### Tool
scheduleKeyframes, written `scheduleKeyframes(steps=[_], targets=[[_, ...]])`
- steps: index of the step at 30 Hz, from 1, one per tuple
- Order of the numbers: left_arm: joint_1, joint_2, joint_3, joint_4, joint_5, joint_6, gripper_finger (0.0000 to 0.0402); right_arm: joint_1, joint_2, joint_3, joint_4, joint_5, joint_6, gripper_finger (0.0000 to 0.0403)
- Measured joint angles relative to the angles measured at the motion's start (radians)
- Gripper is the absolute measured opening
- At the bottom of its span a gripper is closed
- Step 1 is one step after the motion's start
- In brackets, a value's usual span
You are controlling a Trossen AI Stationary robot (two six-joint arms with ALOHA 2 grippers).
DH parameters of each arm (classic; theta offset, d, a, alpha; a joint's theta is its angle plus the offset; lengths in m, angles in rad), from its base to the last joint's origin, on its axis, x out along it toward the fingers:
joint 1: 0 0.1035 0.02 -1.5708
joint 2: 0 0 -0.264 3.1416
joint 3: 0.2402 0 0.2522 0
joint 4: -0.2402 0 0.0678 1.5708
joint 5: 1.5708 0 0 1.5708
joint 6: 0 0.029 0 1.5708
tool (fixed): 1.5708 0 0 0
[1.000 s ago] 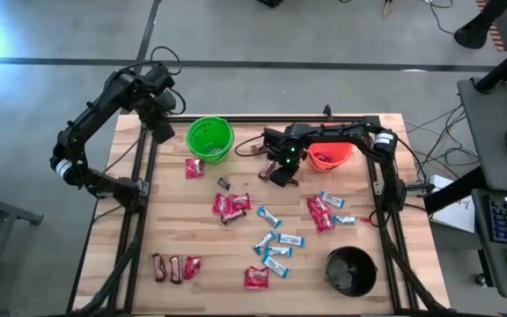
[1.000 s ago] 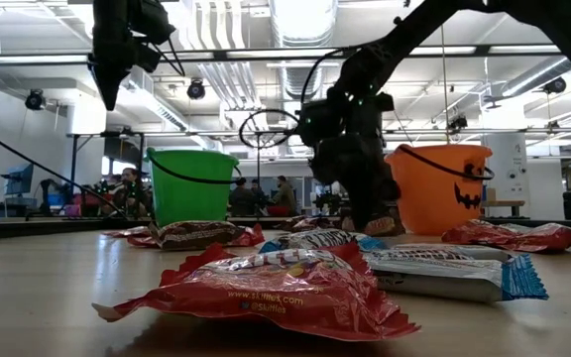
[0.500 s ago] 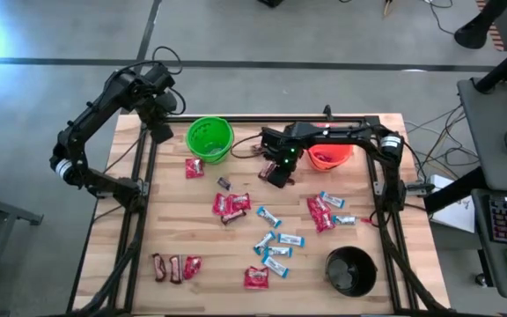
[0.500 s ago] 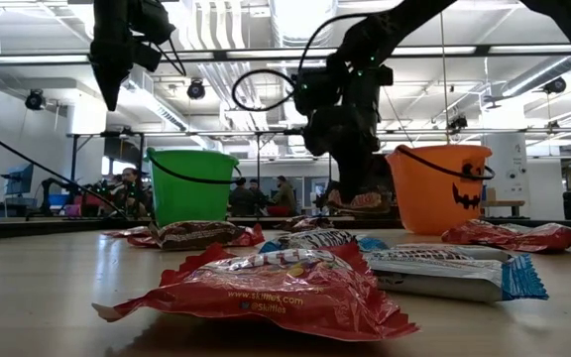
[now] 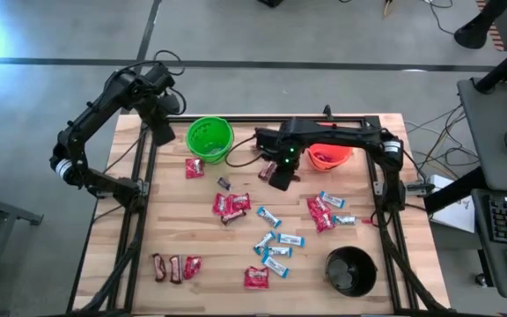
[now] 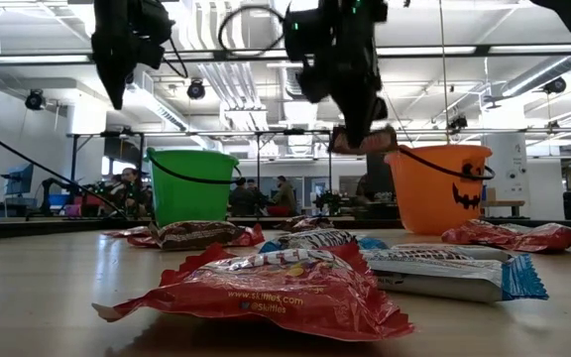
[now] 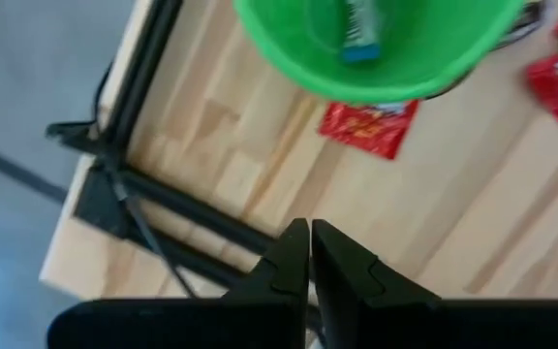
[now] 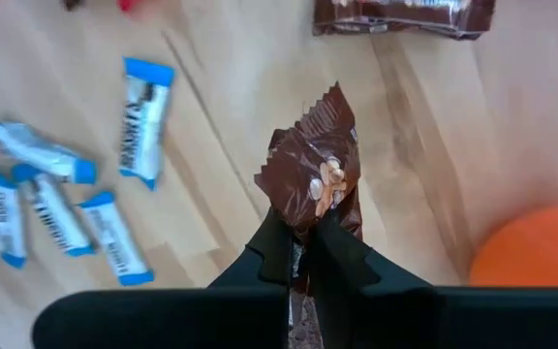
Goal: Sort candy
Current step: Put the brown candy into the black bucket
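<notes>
Above the far left corner of the wooden table [image 5: 174, 238], the left gripper [image 7: 309, 254] hangs with its fingers pressed together on nothing. Just ahead of it stands the green bucket [image 5: 209, 139], one light-blue-and-white bar [image 7: 360, 29] lying inside, a flat red packet [image 7: 368, 124] on the boards against the bucket's base.

To the right, over the middle of the table's far half, the right gripper [image 8: 303, 254] is pinched tight on a dark brown packet [image 8: 316, 177], held clear of the wood between the green bucket and the orange bucket [image 5: 331, 156]. Below and beyond its fingers the loose candy spreads out: a cluster of blue-and-white bars [image 8: 61, 199], another brown packet [image 8: 403, 15] farther ahead, red packets [image 5: 232, 205] nearer the table's centre.

Well off toward the near right corner sits the black bucket [image 5: 351, 270].
</notes>
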Motion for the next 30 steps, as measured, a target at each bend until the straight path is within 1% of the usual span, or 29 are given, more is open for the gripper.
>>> scheduleKeyframes(steps=[6, 9, 13, 19, 24, 30], targets=[[0.000, 0.000, 0.000, 0.003, 0.105, 0.041, 0.0000, 0.069, -0.015, 0.128, -0.085, 0.003, 0.096, 0.0011], [-0.001, -0.001, 0.000, 0.003, 0.164, 0.062, 0.0000, 0.120, -0.032, 0.167, -0.126, 0.041, 0.147, 0.0011], [-0.004, -0.005, 0.000, 0.004, 0.209, 0.079, 0.0000, 0.189, -0.073, 0.168, -0.154, 0.060, 0.224, 0.0011], [-0.020, -0.015, 0.000, 0.004, 0.218, 0.079, 0.0000, 0.297, -0.119, 0.167, -0.202, 0.127, 0.371, 0.0011], [-0.044, -0.027, 0.000, 0.004, 0.294, 0.080, 0.0000, 0.398, -0.149, 0.165, -0.227, 0.158, 0.512, 0.0011], [-0.095, -0.042, 0.000, 0.004, 0.300, 0.080, 0.0000, 0.535, -0.155, 0.163, -0.228, 0.183, 0.701, 0.0011]])
